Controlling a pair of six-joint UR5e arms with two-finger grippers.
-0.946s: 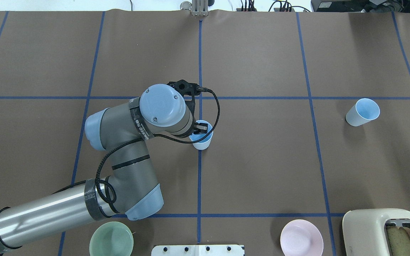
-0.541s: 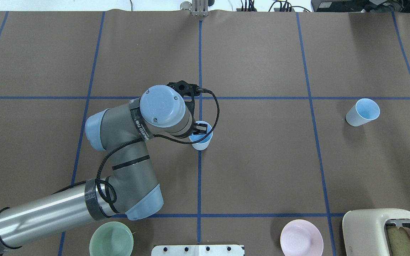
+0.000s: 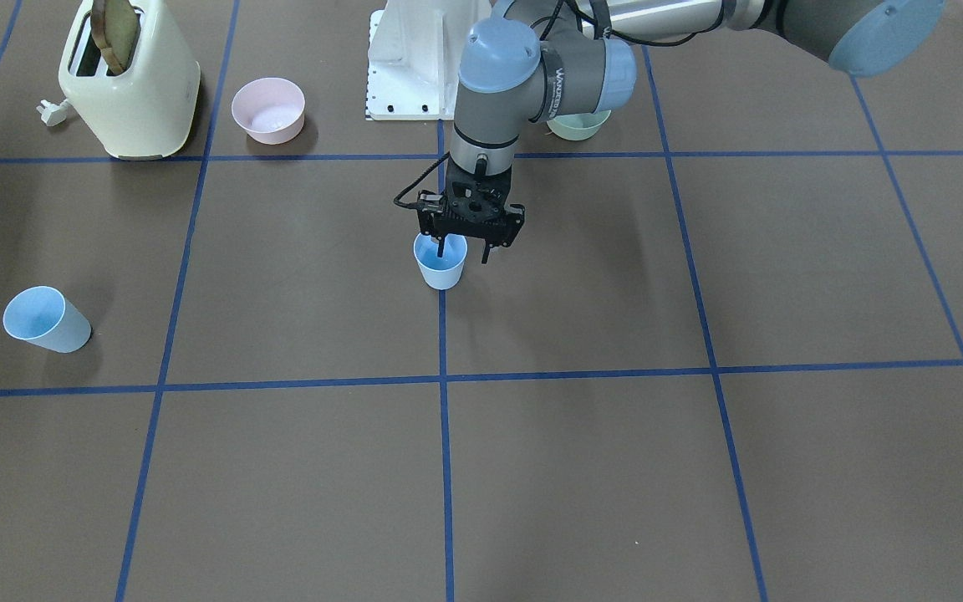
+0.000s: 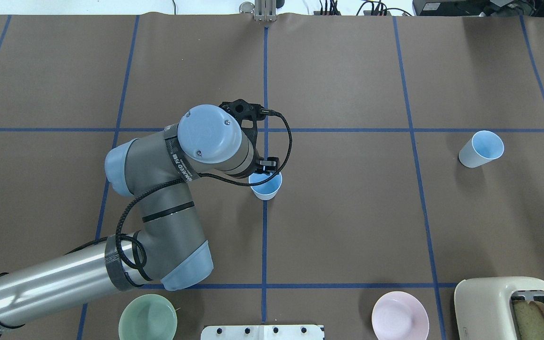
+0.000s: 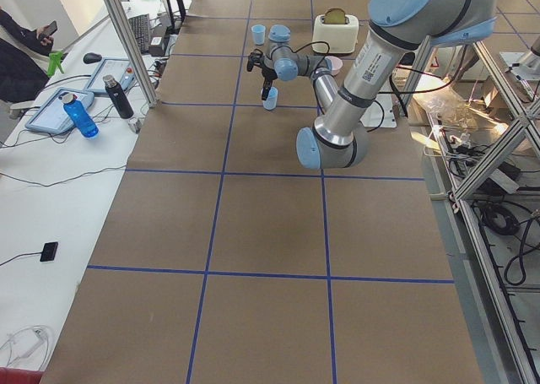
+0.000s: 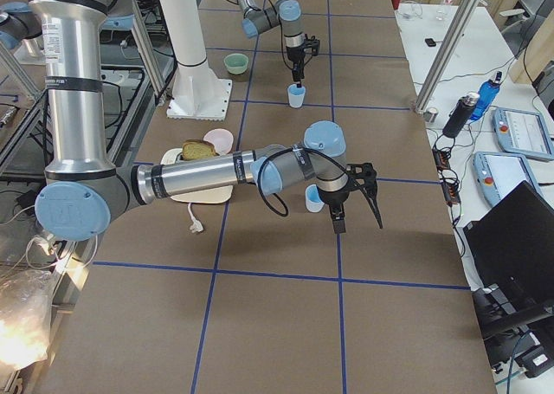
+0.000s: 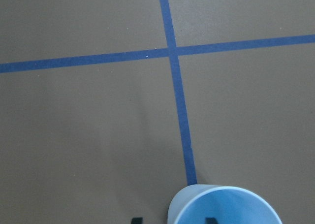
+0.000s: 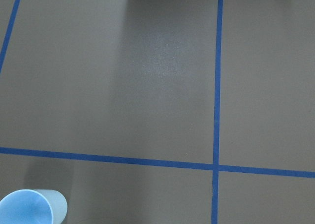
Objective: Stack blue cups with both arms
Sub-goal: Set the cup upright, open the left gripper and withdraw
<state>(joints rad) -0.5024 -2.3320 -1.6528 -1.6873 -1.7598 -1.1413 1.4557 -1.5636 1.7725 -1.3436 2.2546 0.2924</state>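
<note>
- Blue cup (image 3: 440,269) at mid-bench: it stands upright, mouth up, on a blue tape line (image 3: 445,435). The left claw (image 3: 463,253) sits directly over its rim.
- Left claw state: the jaws are apart and grip nothing. One finger is inside the cup mouth and the other is outside the wall.
- Judged step: clear the left claw and leave this cup as the stack base. Raise it straight up, since sideways drift would press the inner finger against the wall and could tip the light tumbler.
- Check in the left wrist view that both fingertips are above the rim before swinging the arm aside.
- Second blue cup (image 3: 47,320): upright, well apart from the first, on the robot's right part of the bench (image 3: 615,468).
- Right claw (image 6: 358,225): it shows only in the right side view, beside the second cup. Its jaws are apart.
- Judged follow-on: carry the second cup high, centre it over the base, and lower it vertically.
</note>
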